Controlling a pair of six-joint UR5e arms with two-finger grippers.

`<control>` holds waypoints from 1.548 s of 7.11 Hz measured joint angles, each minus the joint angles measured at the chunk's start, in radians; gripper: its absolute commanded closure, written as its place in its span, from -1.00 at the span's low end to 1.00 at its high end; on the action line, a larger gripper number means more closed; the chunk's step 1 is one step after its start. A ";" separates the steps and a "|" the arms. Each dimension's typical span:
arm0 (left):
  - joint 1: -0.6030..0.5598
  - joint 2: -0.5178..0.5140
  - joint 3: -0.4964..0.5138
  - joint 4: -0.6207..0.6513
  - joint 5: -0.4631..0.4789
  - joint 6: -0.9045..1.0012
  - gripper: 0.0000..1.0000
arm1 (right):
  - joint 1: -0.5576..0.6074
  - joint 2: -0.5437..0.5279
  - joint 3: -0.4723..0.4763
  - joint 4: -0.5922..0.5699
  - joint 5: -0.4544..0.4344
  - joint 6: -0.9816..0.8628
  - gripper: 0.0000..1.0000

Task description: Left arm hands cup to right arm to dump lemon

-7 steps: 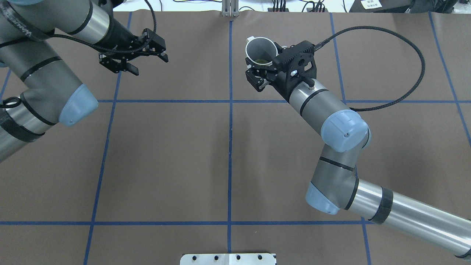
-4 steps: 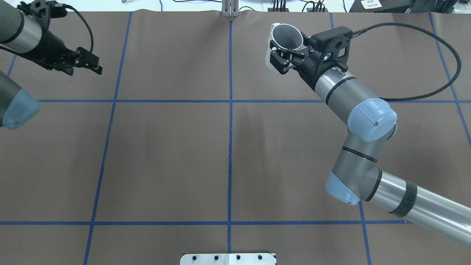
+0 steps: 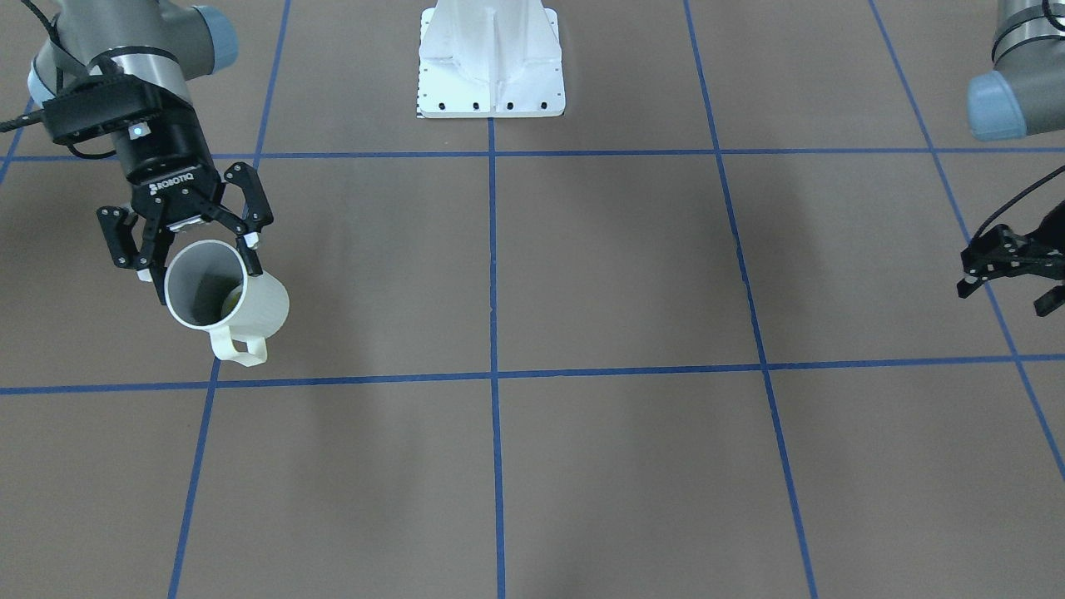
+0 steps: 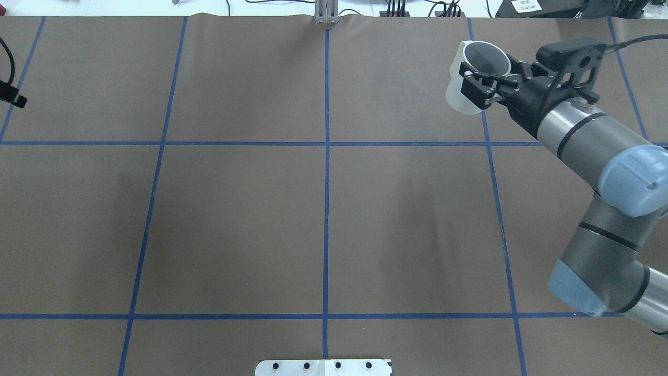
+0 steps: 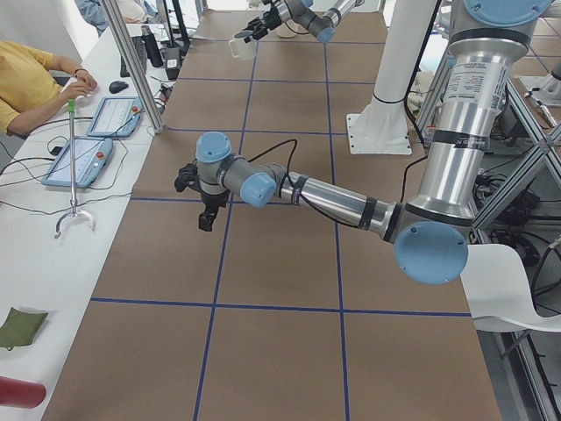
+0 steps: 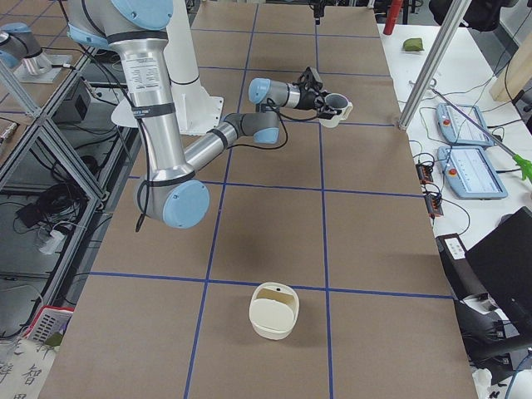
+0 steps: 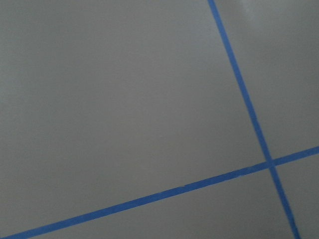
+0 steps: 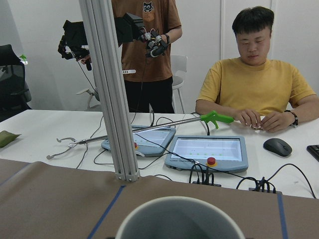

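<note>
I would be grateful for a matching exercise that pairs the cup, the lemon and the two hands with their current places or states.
Things:
1. cup
2. lemon
3. left hand
4. right hand

States:
A. open, holding nothing
B. inside the cup
C. shut on the cup
D. tilted, held aloft

Pairs: 1-D, 2-B, 3-A, 4-C

A robotics lab — blue-taped table (image 4: 235,209), teach pendants (image 8: 207,152) (emergency-stop buttons (image 8: 212,161)), aluminium post (image 8: 112,99), seated operator (image 8: 254,84).
</note>
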 measured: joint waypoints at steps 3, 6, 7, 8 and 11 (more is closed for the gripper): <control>-0.150 0.026 0.003 0.185 -0.002 0.278 -1.00 | 0.006 -0.284 0.110 0.144 0.023 0.082 1.00; -0.206 0.067 0.003 0.219 -0.014 0.335 -1.00 | 0.037 -0.550 0.004 0.548 0.045 0.219 1.00; -0.208 0.070 0.001 0.219 -0.029 0.336 -1.00 | 0.047 -0.584 -0.107 0.710 0.047 0.285 1.00; -0.208 0.070 0.000 0.218 -0.037 0.333 -1.00 | 0.063 -0.600 -0.201 0.832 0.047 0.351 1.00; -0.208 0.058 0.000 0.217 -0.041 0.326 -1.00 | 0.208 -0.608 -0.363 1.018 0.129 0.647 1.00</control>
